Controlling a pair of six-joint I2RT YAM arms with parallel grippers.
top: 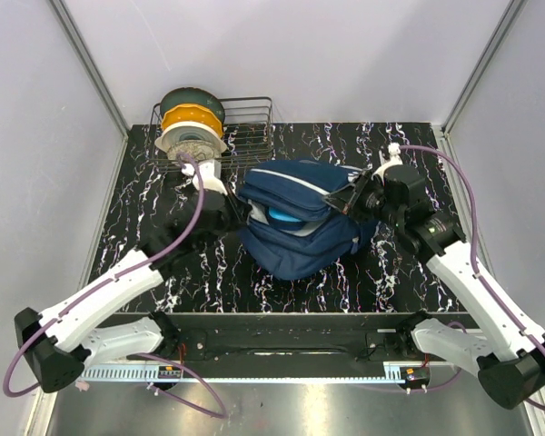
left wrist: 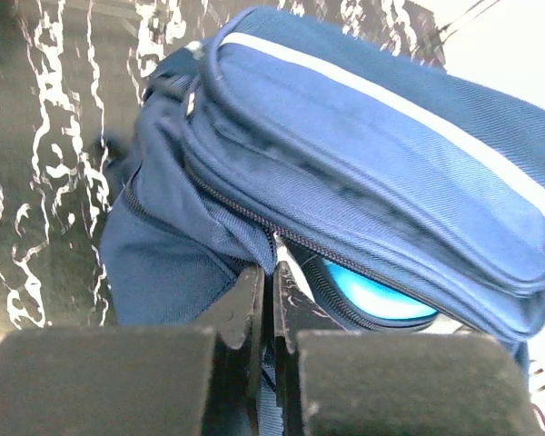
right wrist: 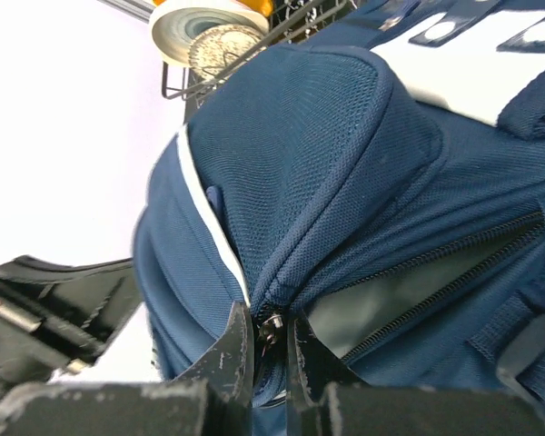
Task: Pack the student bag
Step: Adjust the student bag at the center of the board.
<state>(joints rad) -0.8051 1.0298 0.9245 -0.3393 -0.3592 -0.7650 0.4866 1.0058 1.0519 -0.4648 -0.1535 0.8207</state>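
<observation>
We see the black marbled table (top: 163,282) with the navy bag (top: 300,245) held up over mid-table, between the two arms. Behind it, at the far left edge, a wire rack (top: 250,127) holds green, orange and white discs (top: 191,127); what they are we cannot make out. The left gripper (left wrist: 271,272) is clenched at the bag's open zip, seemingly with the edge nipped between its fingers (left wrist: 245,300), though their own bulk hides the contact. The right gripper (right wrist: 271,322) is clamped on a small metal zip pull (right wrist: 272,327) at the opposite end. In the gap shows a bright blue object (left wrist: 372,295), mostly covered by the flap.
</observation>
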